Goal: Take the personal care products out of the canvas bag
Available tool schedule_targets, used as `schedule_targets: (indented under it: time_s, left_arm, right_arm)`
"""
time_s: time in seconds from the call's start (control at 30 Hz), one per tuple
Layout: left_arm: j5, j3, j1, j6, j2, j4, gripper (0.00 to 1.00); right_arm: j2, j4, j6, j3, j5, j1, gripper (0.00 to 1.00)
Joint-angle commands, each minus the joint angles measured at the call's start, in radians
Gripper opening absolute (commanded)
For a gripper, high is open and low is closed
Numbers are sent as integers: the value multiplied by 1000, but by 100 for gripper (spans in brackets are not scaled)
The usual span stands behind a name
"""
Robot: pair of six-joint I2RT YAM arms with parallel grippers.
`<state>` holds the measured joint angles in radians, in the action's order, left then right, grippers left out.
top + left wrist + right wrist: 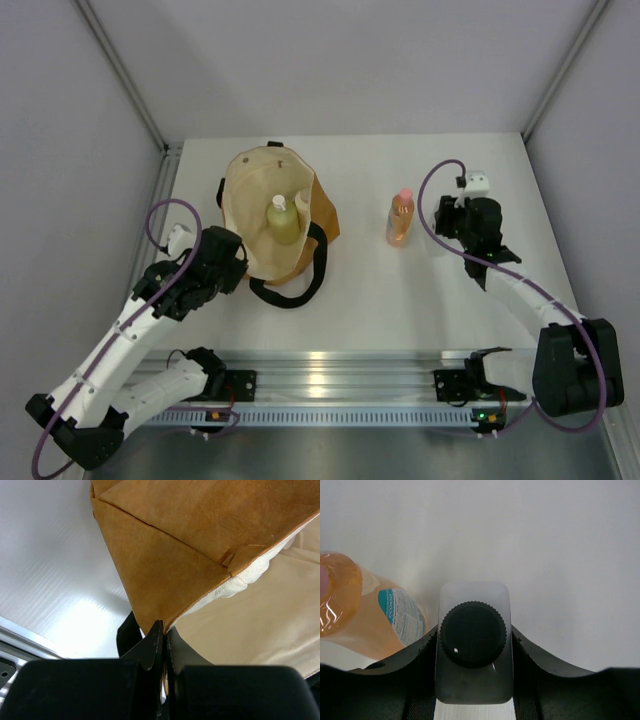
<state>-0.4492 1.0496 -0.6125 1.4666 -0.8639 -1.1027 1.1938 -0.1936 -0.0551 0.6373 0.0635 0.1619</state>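
Observation:
The canvas bag (255,200) lies open on the left of the table, cream lining up. A yellow-green bottle with a white cap (283,222) rests inside it, with a pale item (303,200) beside it. My left gripper (243,264) is shut on the bag's near rim; the left wrist view shows the tan fabric (200,540) pinched between the closed jaws of the left gripper (165,630). An amber bottle with a pink cap (400,217) stands on the table. Just right of that amber bottle (350,610), my right gripper (474,630) is open around a whitish bottle with a black cap (470,685).
The bag's black loop handle (290,290) trails toward the near edge. In the top view my right gripper (478,225) hangs over the right side of the white table (400,310), partly hiding the bottle between its jaws. A metal rail (340,370) runs along the front.

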Motion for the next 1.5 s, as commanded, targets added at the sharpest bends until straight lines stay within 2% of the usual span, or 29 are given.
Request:
schedule_targets:
  time_s: [0.0, 0.1, 0.13, 0.3, 0.43, 0.53, 0.63, 0.67, 0.8, 0.97, 1.1, 1.3, 1.47]
  left_arm:
    - [4, 10, -3, -6, 8, 10, 0]
    - [4, 13, -3, -14, 6, 10, 0]
    - [4, 15, -3, -17, 6, 10, 0]
    - [7, 21, -3, -17, 0, 10, 0]
    - [15, 26, -3, -18, -3, 17, 0]
    - [24, 27, -4, -19, -4, 29, 0]
    - [27, 35, -3, -17, -10, 32, 0]
    - [27, 39, -3, -15, -12, 33, 0]
    - [29, 46, -3, -14, -23, 40, 0]
    - [41, 41, -3, -11, -30, 46, 0]
    - [41, 43, -4, -14, -26, 46, 0]
    - [44, 47, -3, -14, -23, 52, 0]
    - [49, 46, -3, -19, -23, 55, 0]
  right_arm:
    - [-16, -155, -25, 84, -4, 18, 42]
    - [-17, -119, -35, 104, -7, 18, 62]
    - [-20, -106, -38, 122, -5, 18, 77]
    - [-54, -34, -40, 179, 19, 16, 92]
    - [-54, 98, -64, 323, 70, 22, 98]
    - [-53, 190, -77, 423, 79, 79, 100]
    - [-40, 281, -45, 523, 174, 246, 99]
    - [-30, 307, -25, 559, 180, 340, 99]
    - [65, 401, -94, 721, 93, 534, 99]
    - [211, 479, -98, 892, 189, 798, 99]
    - [401, 578, -91, 1114, 203, 886, 100]
    - [643, 703, -112, 1379, 275, 916, 89]
    - [771, 721, -115, 1476, 311, 909, 83]
